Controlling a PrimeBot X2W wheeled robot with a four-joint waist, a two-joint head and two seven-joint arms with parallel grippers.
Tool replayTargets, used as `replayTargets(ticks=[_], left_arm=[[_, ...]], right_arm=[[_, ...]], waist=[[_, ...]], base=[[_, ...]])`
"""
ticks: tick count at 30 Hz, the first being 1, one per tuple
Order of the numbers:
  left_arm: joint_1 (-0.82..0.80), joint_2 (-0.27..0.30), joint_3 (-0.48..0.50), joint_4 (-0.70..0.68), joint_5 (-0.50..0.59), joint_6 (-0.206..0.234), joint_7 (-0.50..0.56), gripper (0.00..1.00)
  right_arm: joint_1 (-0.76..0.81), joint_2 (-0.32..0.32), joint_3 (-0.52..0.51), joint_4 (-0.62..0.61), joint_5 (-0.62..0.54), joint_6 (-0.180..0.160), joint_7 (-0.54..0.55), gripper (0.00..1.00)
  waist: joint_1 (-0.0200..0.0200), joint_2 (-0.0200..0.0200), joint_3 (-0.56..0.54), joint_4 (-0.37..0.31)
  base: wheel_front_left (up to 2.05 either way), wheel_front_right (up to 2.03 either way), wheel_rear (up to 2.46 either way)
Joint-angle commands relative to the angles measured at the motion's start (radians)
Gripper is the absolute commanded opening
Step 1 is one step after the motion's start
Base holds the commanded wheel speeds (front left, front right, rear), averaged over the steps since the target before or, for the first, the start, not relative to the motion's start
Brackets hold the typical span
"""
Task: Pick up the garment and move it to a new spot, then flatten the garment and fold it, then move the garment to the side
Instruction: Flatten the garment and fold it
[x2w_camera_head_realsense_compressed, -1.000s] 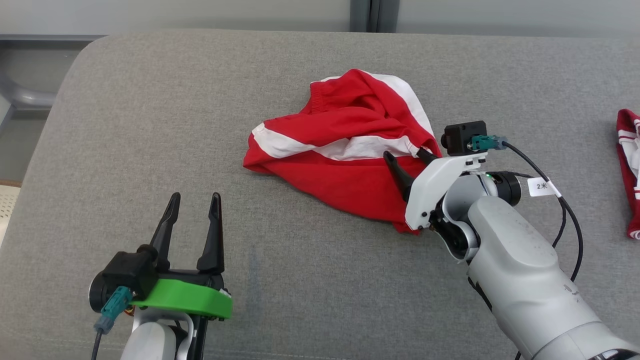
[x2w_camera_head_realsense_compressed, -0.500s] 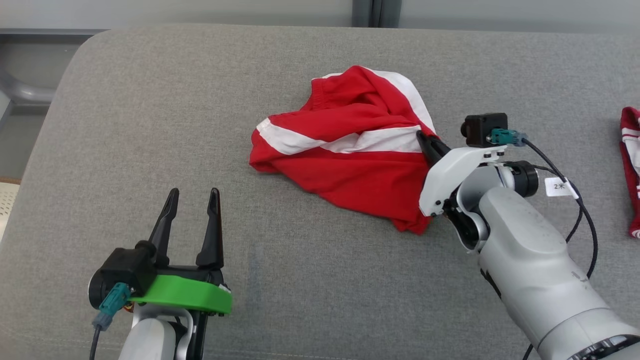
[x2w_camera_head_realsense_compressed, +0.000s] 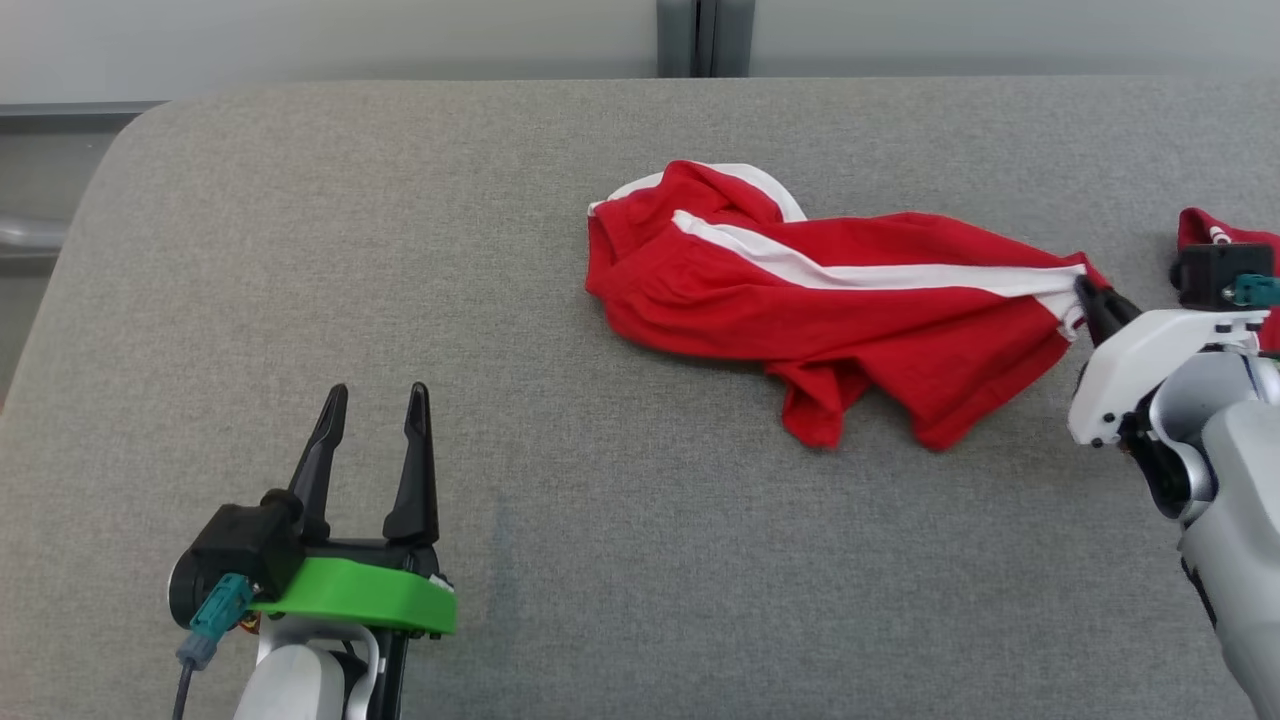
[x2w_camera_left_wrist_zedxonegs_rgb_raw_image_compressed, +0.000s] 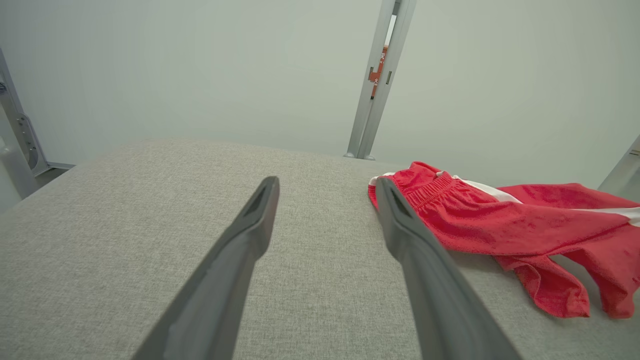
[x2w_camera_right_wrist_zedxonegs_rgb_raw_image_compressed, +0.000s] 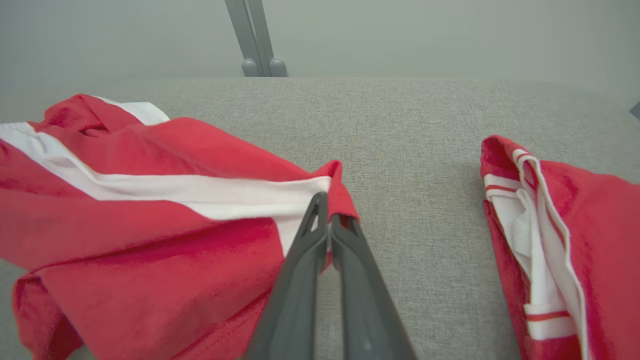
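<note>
Item 1: crumpled red fabric garment with a broad white stripe. A second ago it was lying bunched in a heap near the middle of the grey woven upholstered surface; it is now lying drawn out lengthwise, its elastic waistband end trailing near the middle and its striped corner reaching toward the right edge. The head camera has also shifted, but the cloth's stretched shape is a real change.

Item 2: right gripper. A second ago its dark fingers were standing spread over the cloth; they are now pressing together, pinching the corner where the white stripe meets the hem, and the arm is pulling toward the right edge.

Item 3: left gripper. It is idling near the front edge at the left, fingers spread, holding nothing, well apart from the garment.

Item 4: second red garment with thin white-and-red trim. It is lying at the right edge, near the gripped corner but apart from it.

Meaning for the task: the pick-and-move step is judged to be under way; flattening and folding are not yet done, and the drag is heading close to the second piece.

Containers: none listed; both garments are resting directly on the upholstery
</note>
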Motion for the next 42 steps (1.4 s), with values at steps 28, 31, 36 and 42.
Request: replayTargets(ticks=[28, 31, 36, 42], left_arm=[[0.074, 0.004, 0.060, 0.042, 0.019, 0.009, 0.000, 1.00], [0.072, 0.004, 0.071, 0.061, 0.023, 0.010, 0.000, 1.00], [0.059, 0.004, 0.072, 0.084, 0.030, 0.002, 0.000, 1.00], [0.057, 0.004, 0.071, 0.092, 0.032, 0.001, 0.000, 1.00]], right_arm=[[0.461, 0.218, -0.261, -0.462, -0.242, 0.000, -0.249, 1.00], [0.481, 0.240, -0.252, -0.454, -0.249, 0.000, -0.263, 1.00], [0.481, 0.263, -0.244, -0.431, -0.263, 0.000, -0.269, 1.00], [0.464, 0.281, -0.244, -0.408, -0.265, 0.000, -0.276, 1.00]], waist=[[0.0000, -0.0001, -0.124, -0.058], [0.0000, -0.0001, -0.134, -0.071], [0.0000, -0.0001, -0.144, -0.092], [0.0000, -0.0001, -0.155, -0.103]], base=[[0.00, 0.00, 0.00], [0.00, 0.00, 0.00], [0.00, 0.00, 0.00], [0.00, 0.00, 0.00]])
